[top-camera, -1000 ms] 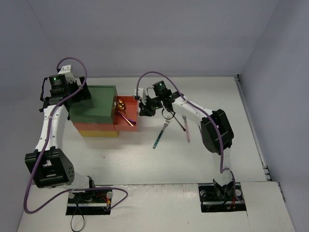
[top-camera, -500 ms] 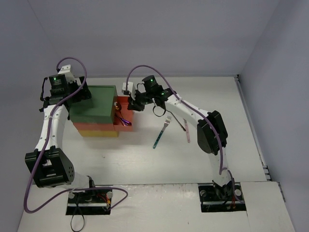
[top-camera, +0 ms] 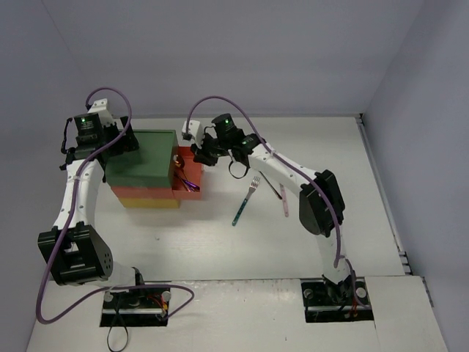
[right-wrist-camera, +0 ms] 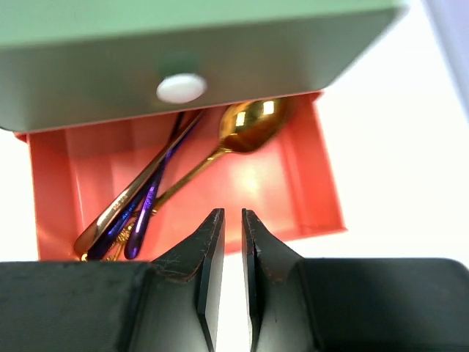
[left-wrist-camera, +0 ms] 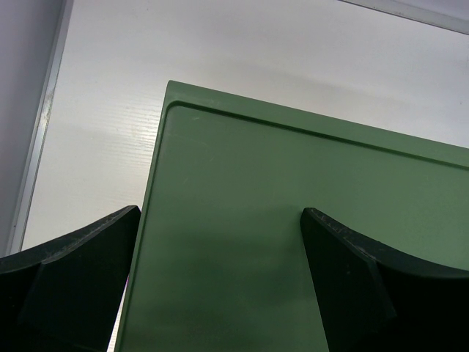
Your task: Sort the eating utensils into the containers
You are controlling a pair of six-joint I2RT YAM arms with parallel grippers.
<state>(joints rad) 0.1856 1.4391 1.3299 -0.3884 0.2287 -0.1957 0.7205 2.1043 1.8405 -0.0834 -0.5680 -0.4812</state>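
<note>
The right claw (right-wrist-camera: 233,214) hangs at the open lip of the orange drawer (right-wrist-camera: 322,172). Its jaws are drawn almost together with only a slit between them, and nothing is held. The left claw (left-wrist-camera: 220,213) is spread wide above the green top (left-wrist-camera: 293,220) of the drawer unit; I cannot tell whether it presses on it.

The drawer juts from the unit's 3 o'clock side. It holds a gold spoon (right-wrist-camera: 253,125), bowl toward 11 o'clock, with blue-purple handles (right-wrist-camera: 150,202) lying slantwise beside it. Three pieces are left on the table (top-camera: 220,242):
- a fork (top-camera: 245,199) at 4 o'clock from the drawer
- a dark piece (top-camera: 270,183) at 1 o'clock from the fork
- a pink piece (top-camera: 284,202) at 3 o'clock from the fork

With the claw empty, I judge the step in hand to be fetching the next piece. The fork is probably first, as it is nearest. To do that well:
- Open the jaws before descending.
- Turn the wrist so the fingers cross the handle, not run along it.
- Pinch near the middle so it hangs level.
- Keep the left claw steadying the unit, so the drawer does not shift.

The utensils are slim, hard, mirror-polished metal, flat against the table and likely to slip. The drawers are smooth matte plastic, shallow and square. The green drawer (right-wrist-camera: 293,59) above the orange one has a round white knob (right-wrist-camera: 181,88).
</note>
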